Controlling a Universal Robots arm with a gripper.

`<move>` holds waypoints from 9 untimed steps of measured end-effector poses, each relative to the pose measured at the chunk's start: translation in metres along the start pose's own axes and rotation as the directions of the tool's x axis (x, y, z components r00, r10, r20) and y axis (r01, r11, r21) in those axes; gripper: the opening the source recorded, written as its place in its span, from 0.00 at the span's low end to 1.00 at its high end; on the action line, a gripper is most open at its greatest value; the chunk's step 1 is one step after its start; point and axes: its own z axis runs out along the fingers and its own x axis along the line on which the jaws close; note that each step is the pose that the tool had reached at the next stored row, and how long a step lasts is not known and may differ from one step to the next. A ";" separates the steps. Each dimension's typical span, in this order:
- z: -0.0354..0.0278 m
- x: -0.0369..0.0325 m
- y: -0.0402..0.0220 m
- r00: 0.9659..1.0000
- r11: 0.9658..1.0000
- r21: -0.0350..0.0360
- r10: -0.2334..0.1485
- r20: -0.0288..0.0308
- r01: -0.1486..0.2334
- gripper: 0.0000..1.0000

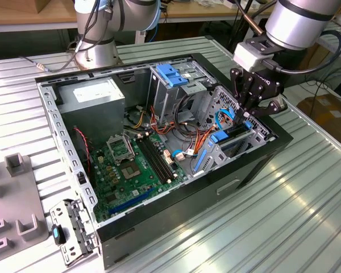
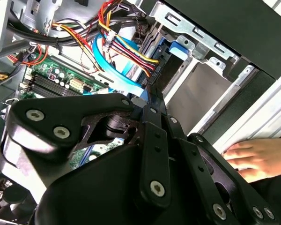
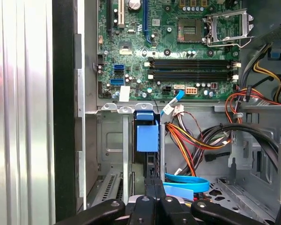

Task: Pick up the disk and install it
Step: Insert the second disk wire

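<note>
**Disk on edge in the drive bay, claw closed at its end**

Ribbed silver metal forms the table, its long grooves running under everything. On it lies the open computer case, a black-walled box with a perforated grey steel frame inside. The robot arm, smooth and tubular, reaches down over the case's end at the exterior view's right.

A green motherboard covers the case floor, flat and studded with long black memory slots and a square socket. At the far corner sits the grey power-supply box, and beside it an upright metal cage with a blue plastic latch.

The disk stands on edge in a narrow sheet-metal bay slot, and its blue plastic carrier shows in the first wrist view. The gripper, black and angular with bolted links, has its fingers drawn close together, tips at the disk's near end.

A bundle of red, yellow and orange wires curls beside the bay, next to a flat blue ribbon cable. A person's hand rests on the table just outside the case.
</note>
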 end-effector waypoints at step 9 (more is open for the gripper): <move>0.0015 0.0074 0.0040 0.999 1.000 0.002 -0.006 0.040 0.006 0.10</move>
